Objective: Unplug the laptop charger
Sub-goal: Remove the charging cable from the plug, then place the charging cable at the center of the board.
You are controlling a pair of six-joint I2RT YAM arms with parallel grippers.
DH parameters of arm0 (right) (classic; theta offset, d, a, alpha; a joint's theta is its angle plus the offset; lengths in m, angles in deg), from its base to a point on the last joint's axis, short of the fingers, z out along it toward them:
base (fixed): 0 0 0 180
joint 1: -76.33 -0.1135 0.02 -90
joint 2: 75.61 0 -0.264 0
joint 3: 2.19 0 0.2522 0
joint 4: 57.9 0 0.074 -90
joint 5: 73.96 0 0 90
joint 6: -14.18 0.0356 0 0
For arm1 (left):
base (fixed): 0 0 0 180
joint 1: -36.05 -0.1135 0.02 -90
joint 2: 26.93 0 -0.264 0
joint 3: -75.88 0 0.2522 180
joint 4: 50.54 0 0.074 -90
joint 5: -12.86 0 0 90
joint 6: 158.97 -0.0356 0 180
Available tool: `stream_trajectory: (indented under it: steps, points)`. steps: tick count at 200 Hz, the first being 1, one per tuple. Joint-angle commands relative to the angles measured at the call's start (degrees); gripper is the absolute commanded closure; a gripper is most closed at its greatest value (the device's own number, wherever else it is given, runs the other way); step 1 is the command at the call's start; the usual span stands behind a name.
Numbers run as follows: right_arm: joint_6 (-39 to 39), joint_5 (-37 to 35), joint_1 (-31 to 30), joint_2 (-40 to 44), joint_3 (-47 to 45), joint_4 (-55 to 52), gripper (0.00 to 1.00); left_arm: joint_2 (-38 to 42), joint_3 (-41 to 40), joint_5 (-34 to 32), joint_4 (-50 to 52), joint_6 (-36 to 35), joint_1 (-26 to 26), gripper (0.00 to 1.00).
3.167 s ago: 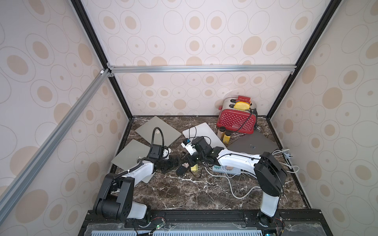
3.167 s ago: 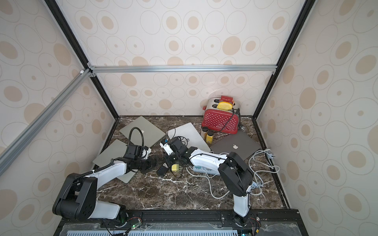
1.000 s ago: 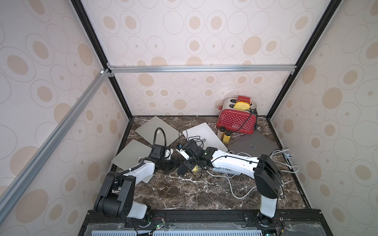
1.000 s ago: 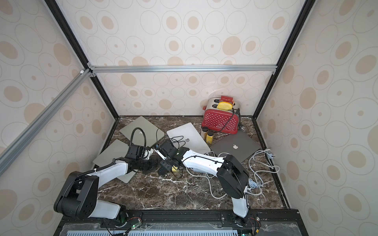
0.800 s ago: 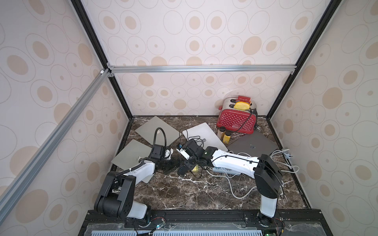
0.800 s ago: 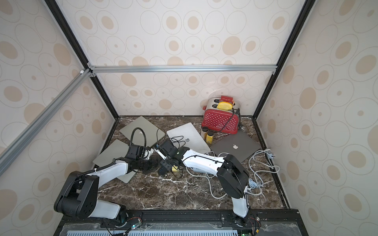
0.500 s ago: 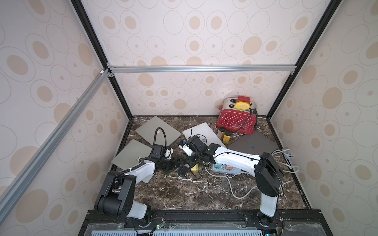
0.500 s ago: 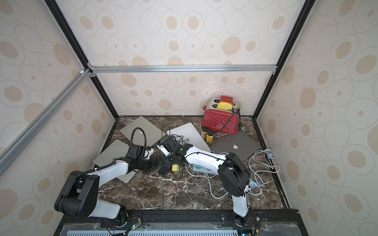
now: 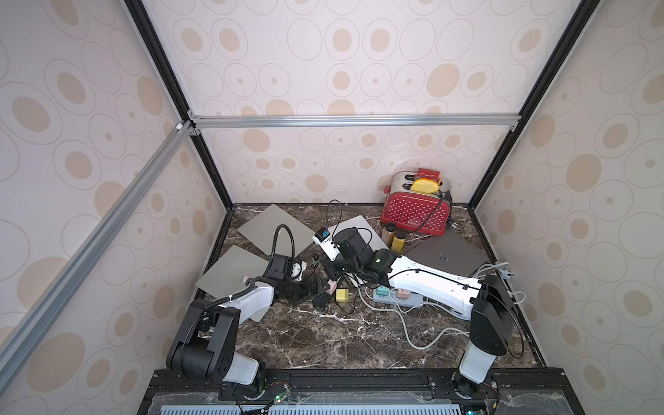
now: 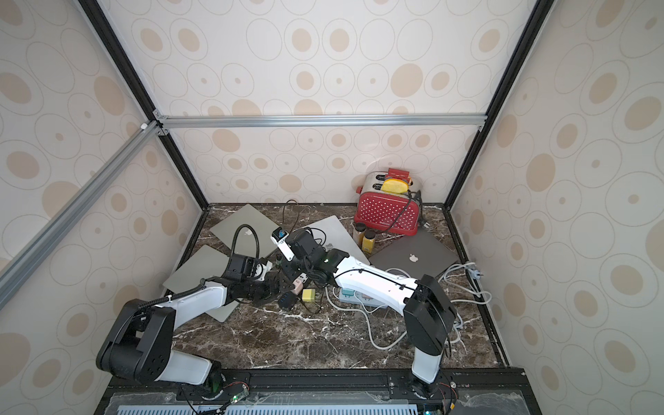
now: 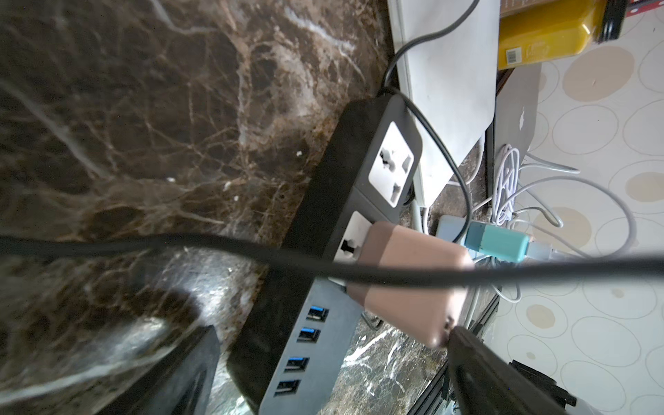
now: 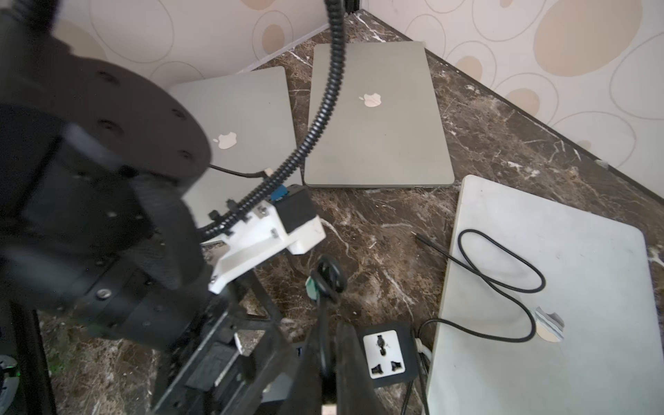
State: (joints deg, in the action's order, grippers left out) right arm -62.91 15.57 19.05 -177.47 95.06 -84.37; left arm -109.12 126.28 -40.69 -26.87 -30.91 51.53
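A rose-brown charger block [image 11: 406, 280] sits plugged into a black power strip [image 11: 323, 201]; both top views show the block [image 9: 332, 286] [image 10: 297, 285]. My left gripper [image 11: 330, 372] is open, its fingers [image 11: 478, 366] on either side of the strip's USB end, one tip touching the block. My right gripper [image 12: 328, 363] hangs above the strip [image 12: 386, 354], shut on the charger's thin black cable [image 12: 503, 287]. That cable loops over a white laptop [image 12: 575, 287], and its free tip [image 12: 420, 238] lies on the marble.
Two grey laptops [image 9: 273, 226] [image 9: 233, 269] lie at the left, a dark one [image 9: 445, 251] at the right. At the back right stand a red toaster [image 9: 418, 210] and two bottles [image 9: 397, 240]. A yellow plug [image 9: 343, 295] and a pale power strip [image 9: 395, 298] with white cords lie mid-table.
My right gripper has moved up, still pinching the black cable. The left arm has stayed where it was.
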Motion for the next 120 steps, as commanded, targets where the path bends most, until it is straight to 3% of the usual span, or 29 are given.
stream_trajectory:
  steps: [1,40,67,87,120]
  points:
    - [0.97,2.71,4.44,-2.72,0.86,0.23,1.0,1.2,-0.76,-13.67,19.82,-2.73,0.75,0.01]
    - [-4.03,6.07,7.69,-14.51,12.79,-5.48,1.0,8.26,7.69,-15.18,32.36,-5.9,0.38,0.01]
    - [-6.23,9.4,8.53,-22.01,21.46,-10.2,1.0,10.02,9.96,-13.88,33.95,-6.49,0.08,0.01]
    - [-7.42,10.98,8.65,-26.6,27.29,-14.67,0.93,9.94,12.35,-14.38,36.11,-7.98,-0.19,0.01]
    - [-8.04,11.44,8.97,-29.76,31.05,-21.01,0.83,10.88,16.03,-17.47,42.38,-14.36,-7.78,0.01]
